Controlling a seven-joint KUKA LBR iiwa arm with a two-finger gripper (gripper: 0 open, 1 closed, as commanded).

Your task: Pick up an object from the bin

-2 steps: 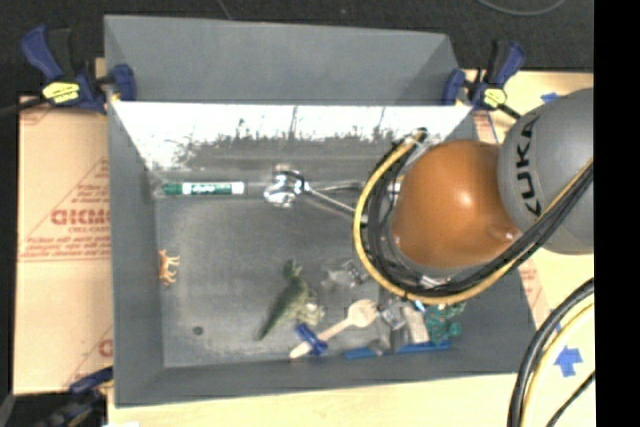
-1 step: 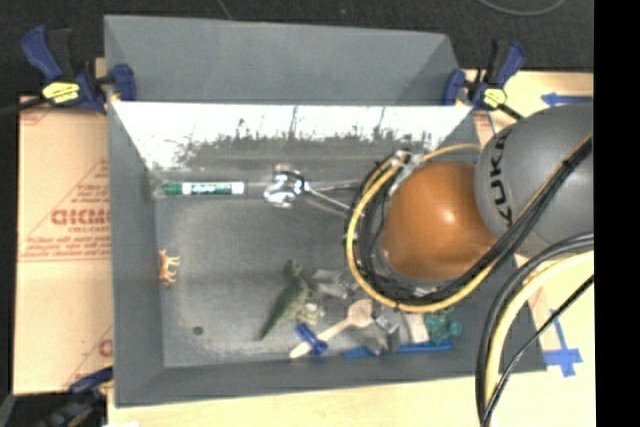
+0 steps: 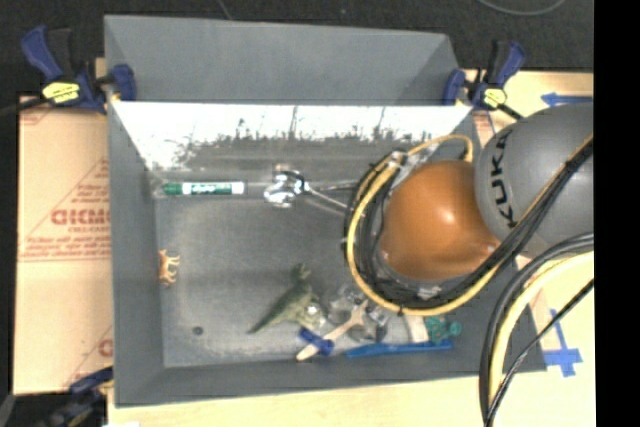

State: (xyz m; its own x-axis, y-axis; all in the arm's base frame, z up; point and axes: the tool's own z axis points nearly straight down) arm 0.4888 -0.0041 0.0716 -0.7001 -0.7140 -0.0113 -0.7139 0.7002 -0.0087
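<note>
**A:** What do we see inside the grey metal bin?

**B:** We see a green marker lying flat near the far left corner of the floor. A shiny metal piece lies just beside its right end. A small orange figure sits alone by the left wall. A green toy dinosaur lies toward the near edge, about midway along it.

**A:** Where is the arm?

**B:** It reaches in over the right edge. Its rounded orange cover, ringed by yellow and black cables, hangs over the right half of the floor.

**A:** Is the gripper spread or pressed together?

**B:** We cannot tell; the cover sits over it.

**A:** What lies under it?

**B:** A small heap along the near edge, toward the right corner. Nearest the cover we make out a pale clip, a blue pen lying along the near wall, and a teal piece. We see nothing held.
</note>
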